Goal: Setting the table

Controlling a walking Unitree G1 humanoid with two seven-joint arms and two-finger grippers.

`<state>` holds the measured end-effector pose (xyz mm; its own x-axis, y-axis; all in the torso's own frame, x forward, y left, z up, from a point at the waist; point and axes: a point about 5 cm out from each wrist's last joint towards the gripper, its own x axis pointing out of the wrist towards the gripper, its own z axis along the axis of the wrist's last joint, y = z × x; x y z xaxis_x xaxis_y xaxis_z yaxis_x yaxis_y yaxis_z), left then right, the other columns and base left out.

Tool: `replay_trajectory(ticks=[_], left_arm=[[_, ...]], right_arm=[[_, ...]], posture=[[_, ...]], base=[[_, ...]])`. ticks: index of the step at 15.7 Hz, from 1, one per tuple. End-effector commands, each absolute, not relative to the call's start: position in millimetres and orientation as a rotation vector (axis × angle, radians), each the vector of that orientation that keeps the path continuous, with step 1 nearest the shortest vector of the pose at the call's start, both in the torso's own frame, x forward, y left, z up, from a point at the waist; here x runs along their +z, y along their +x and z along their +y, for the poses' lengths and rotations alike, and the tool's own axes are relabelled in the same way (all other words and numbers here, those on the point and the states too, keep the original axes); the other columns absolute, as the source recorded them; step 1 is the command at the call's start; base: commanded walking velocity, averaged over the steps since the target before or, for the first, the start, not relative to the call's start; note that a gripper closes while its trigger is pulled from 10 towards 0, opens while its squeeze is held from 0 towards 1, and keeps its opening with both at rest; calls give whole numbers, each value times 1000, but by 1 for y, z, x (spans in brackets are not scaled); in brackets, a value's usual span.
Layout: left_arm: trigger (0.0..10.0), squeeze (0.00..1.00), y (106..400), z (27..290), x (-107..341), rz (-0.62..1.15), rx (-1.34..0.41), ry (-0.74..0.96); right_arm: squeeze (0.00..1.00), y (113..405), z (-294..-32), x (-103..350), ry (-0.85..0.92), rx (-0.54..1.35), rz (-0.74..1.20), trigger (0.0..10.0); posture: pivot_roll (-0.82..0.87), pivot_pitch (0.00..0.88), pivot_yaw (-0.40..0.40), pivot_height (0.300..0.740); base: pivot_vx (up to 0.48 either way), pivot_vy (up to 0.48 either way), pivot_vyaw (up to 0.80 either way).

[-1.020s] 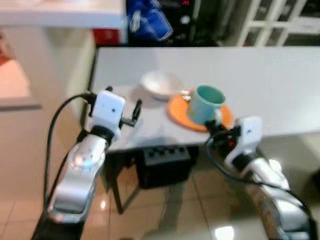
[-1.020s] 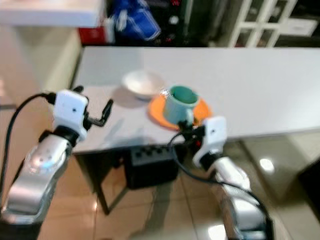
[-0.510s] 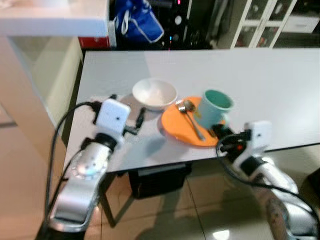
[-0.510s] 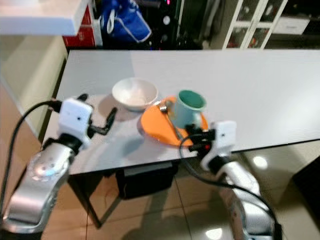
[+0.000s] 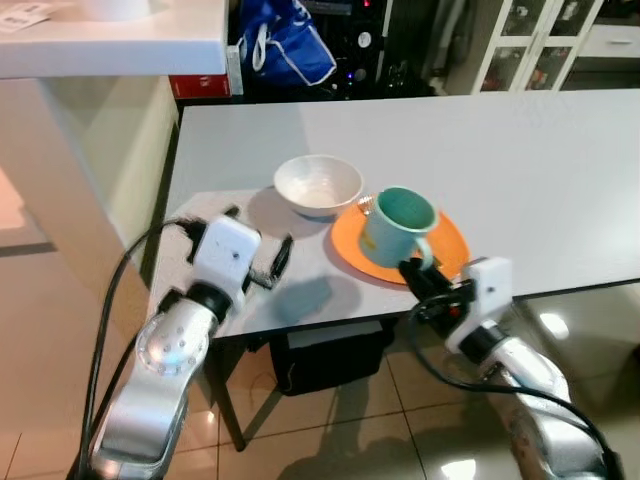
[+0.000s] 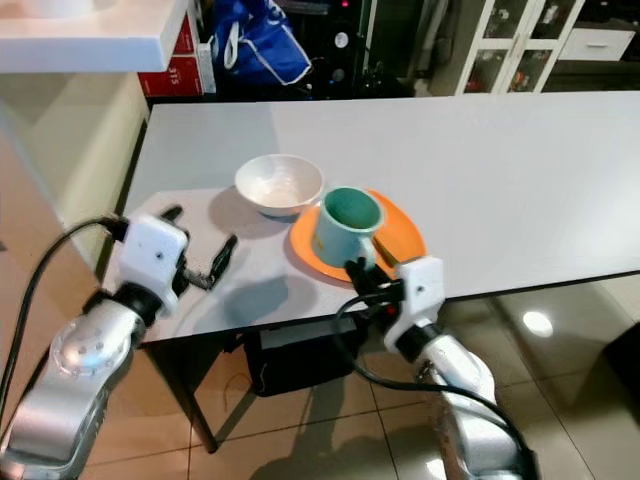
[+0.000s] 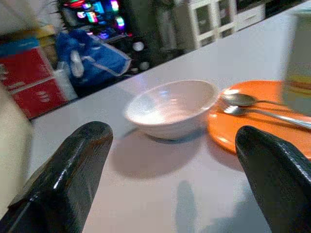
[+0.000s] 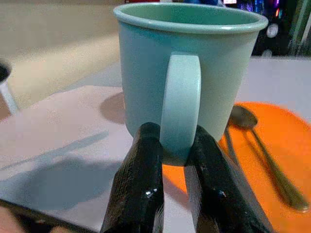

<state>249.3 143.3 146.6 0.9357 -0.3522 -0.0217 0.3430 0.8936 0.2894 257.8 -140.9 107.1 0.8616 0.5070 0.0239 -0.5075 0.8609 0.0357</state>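
Two fingers (image 8: 141, 194) flanking mug handle (image 8: 180, 107).

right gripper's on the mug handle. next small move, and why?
Probably a short move left, off the plate. The right gripper has its fingers pinched on the handle of the green mug, which is held above the orange plate with a spoon lying on it. It is already raised clear of the plate rim and spoon, so it can move sideways. The left gripper waits open near the white bowl.
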Motion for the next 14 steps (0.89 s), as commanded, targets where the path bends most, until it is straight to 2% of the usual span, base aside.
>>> replay_trajectory(ticks=[1, 8, 11, 14], left_arm=[[10000, 0, 243, 145, 138, -12, -380, 257], [10000, 0, 219, 154, 150, -68, -365, 198], [10000, 0, 215, 155, 151, -56, -379, 210], [10000, 0, 212, 155, 151, -44, -414, 230]], right_arm=[[0, 266, -135, 105, -14, 548, -48, 10000], [0, 288, -110, 109, 71, 660, -143, 10000], [0, 286, -94, 98, 68, 741, -101, 10000], [0, 293, -86, 87, 42, 743, -67, 10000]], posture=[[-28, 0, -15, 740], [18, 2, -101, 740], [27, 15, -103, 740], [41, 26, -98, 740]], base=[[0, 0, 0], [0, 0, 0], [0, 0, 0], [0, 0, 0]])
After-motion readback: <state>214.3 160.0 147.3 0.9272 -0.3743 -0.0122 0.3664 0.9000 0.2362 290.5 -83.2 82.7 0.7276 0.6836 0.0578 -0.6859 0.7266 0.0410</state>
